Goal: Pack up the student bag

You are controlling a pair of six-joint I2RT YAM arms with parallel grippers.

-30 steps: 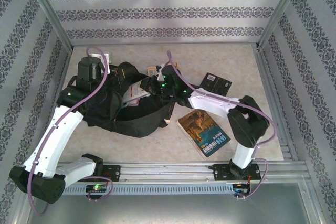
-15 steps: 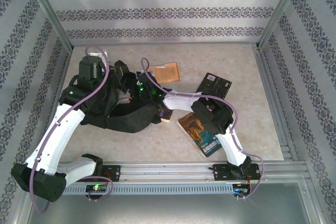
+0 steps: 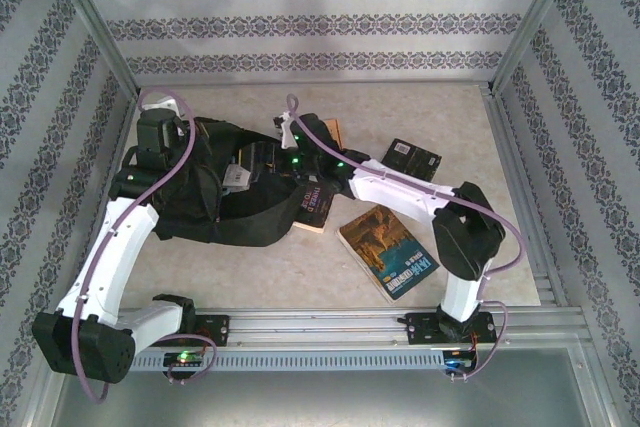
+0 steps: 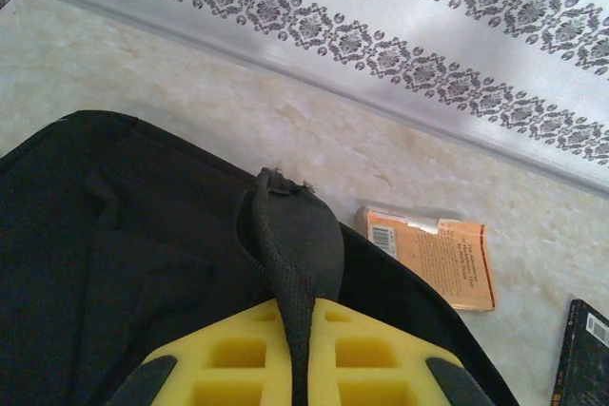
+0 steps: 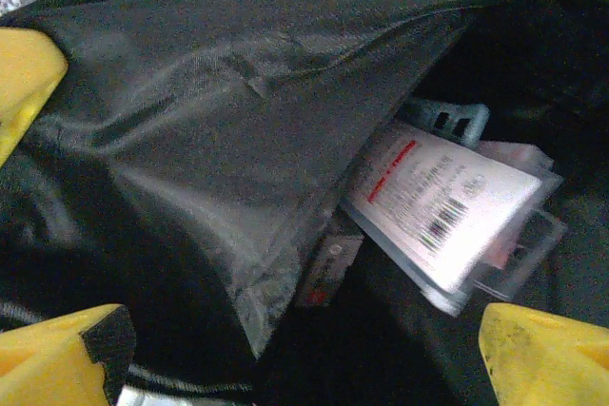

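Left gripper (image 4: pixel 297 335) pinches the student bag's (image 4: pixel 114 263) loop.

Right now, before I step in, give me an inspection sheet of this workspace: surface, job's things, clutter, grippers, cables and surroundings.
Surface: beige marbled tabletop, no spills seen.
Job's things: black student bag lying open; white barcoded pack inside it.
Clutter: orange book, black book and blue-and-gold book loose on the table; dark book by the bag's edge.
Grippers: left gripper shut on the bag's strap loop; right gripper open, inside the bag's mouth.
Cables: purple cables looped along both arms.
Surroundings: patterned walls, metal frame rails.
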